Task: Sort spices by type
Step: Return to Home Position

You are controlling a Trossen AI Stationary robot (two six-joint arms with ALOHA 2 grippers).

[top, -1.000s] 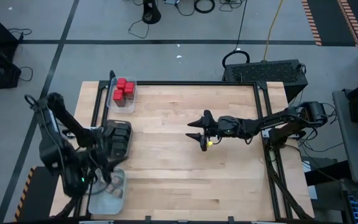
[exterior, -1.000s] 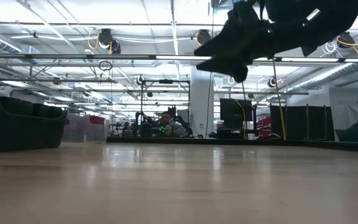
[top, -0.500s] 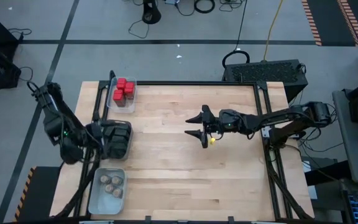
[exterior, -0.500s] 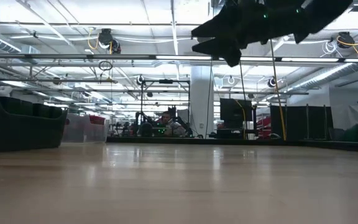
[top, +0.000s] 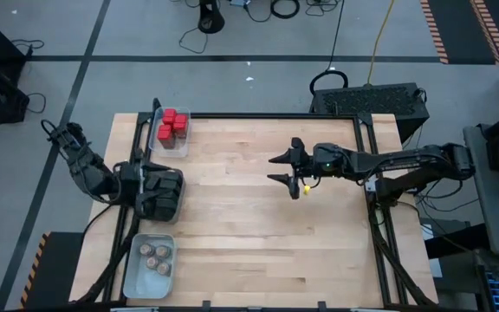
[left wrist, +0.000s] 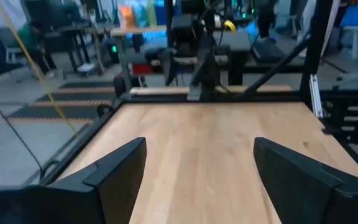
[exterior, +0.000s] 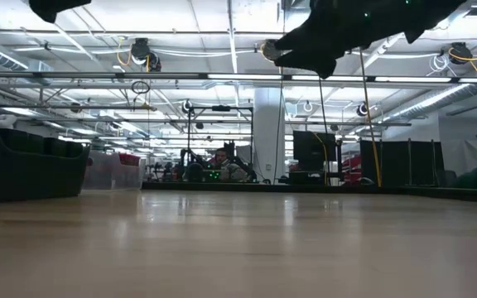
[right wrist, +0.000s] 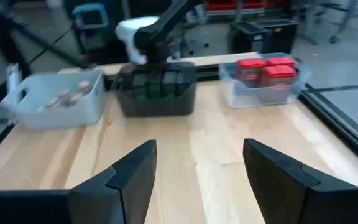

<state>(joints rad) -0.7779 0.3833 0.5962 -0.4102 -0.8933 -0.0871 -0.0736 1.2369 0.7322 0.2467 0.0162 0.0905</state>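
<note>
Now red tins (top: 172,125) are seen upright in their tray (top: 170,146); left claw (left wrist: 199,149) and right claw (top: 277,169) are held open, drawn farther back.

No text, labels or numbers I can actually read here, the red tins (top: 172,124) and the tan-lidded jars (top: 155,256) show up way too small to make out any print

Bright, even overhead light from ceiling strips (exterior: 222,76); soft faint shadows, mild sheen on table (exterior: 238,240)
</note>
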